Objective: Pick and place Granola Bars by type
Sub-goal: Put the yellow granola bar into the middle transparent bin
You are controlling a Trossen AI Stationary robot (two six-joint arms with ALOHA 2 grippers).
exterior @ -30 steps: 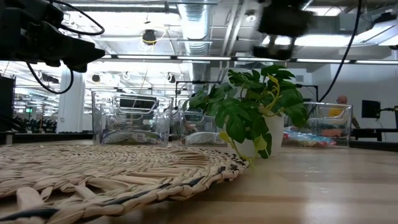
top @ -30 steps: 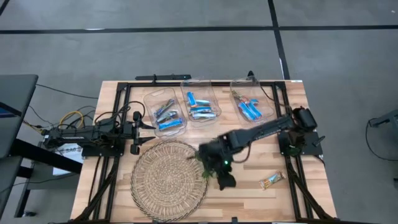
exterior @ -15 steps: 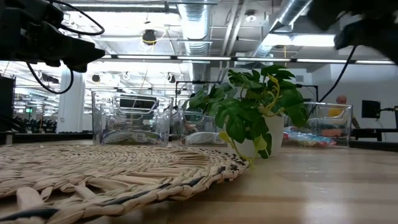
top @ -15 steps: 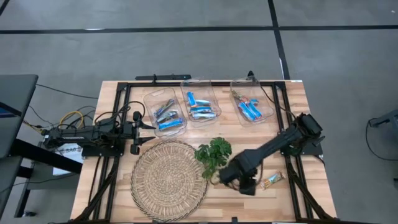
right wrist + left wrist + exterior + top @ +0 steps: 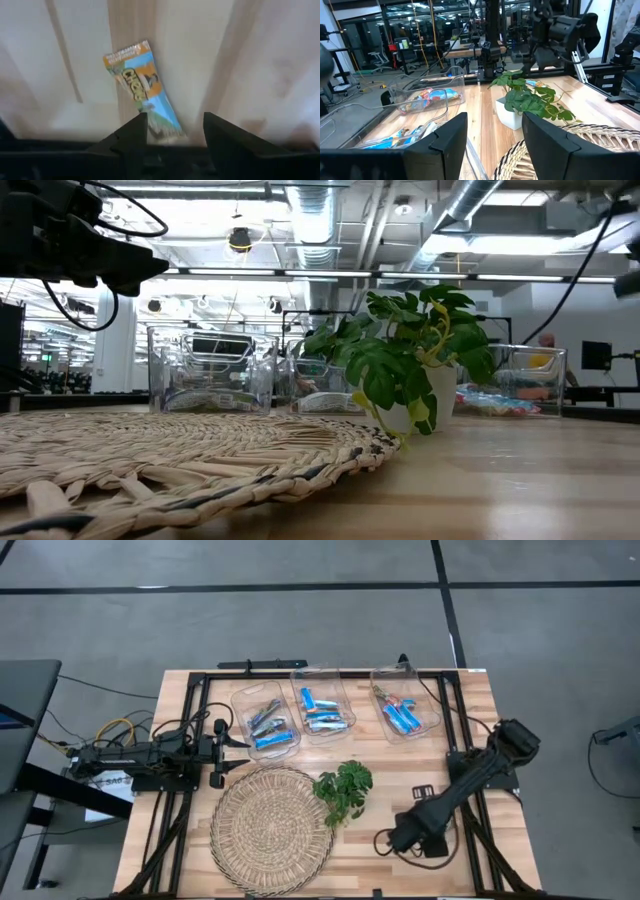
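The right end effector (image 5: 412, 836) is low over the front right part of the wooden worktop (image 5: 500, 705), its arm stretching back to a base at the right edge. Its wrist view looks down on a tan-orange and blue granola bar (image 5: 142, 87) lying flat on the wood, one end of the bar showing between the two dark fingers (image 5: 131, 134). The fingers stand apart, still well above the bar; they are not pressed onto it, as far as the wrist view shows. From above, the arm hides this bar.

The other granola bars lie in three clear trays along the back of the worktop: the left tray (image 5: 240, 700) holds blue-and-silver and blue ones, the middle tray (image 5: 345, 700) holds bright blue ones, and the right tray (image 5: 432, 710) holds a few blue bars with a multicoloured one at its rear (the wrappers are too small here to sort more finely).

A small potted plant (image 5: 343, 790) stands near the middle, just beside the right rim of a round woven mat (image 5: 270, 830).

The left end effector (image 5: 240, 743) waits at the left side, near the left tray, raised off the worktop, its fingers (image 5: 445, 137) apart and holding nothing.
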